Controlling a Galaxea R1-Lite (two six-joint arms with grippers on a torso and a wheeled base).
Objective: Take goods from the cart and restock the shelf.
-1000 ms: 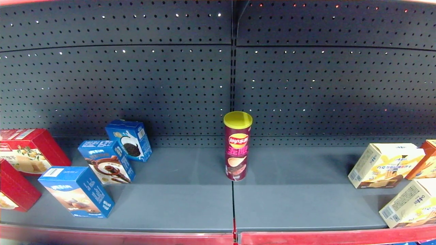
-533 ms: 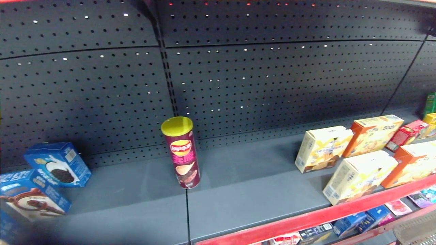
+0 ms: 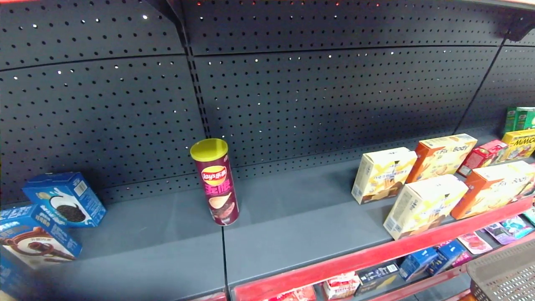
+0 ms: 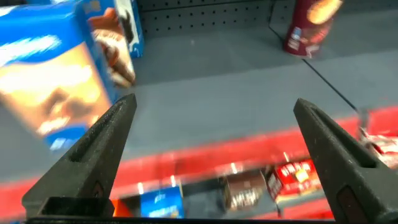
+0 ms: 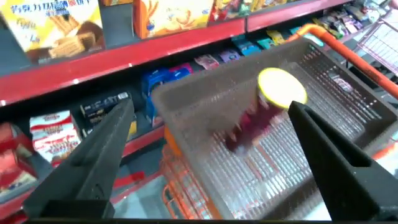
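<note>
A maroon chips can (image 3: 214,182) with a yellow lid stands upright on the grey shelf (image 3: 292,234), near the pegboard back. My left gripper (image 4: 214,104) is open and holds nothing. It hovers in front of the shelf's red front edge (image 4: 205,155), with the same can (image 4: 308,28) beyond it. My right gripper (image 5: 211,107) is open above the cart basket (image 5: 323,155). A second maroon can (image 5: 264,109) with a yellow lid stands upright in that basket. A corner of the basket (image 3: 505,271) shows low at the right in the head view.
Blue cookie boxes (image 3: 62,205) stand on the shelf left of the can, and a blue box (image 4: 50,81) is close to my left gripper. Yellow and orange boxes (image 3: 422,184) stand at the right. A lower shelf (image 3: 376,276) holds small packs. The cart has an orange frame (image 5: 348,53).
The head camera has turned to the right, so the whole picture has shifted left and the cart's corner has come into view. The goods on the shelf have not moved.
</note>
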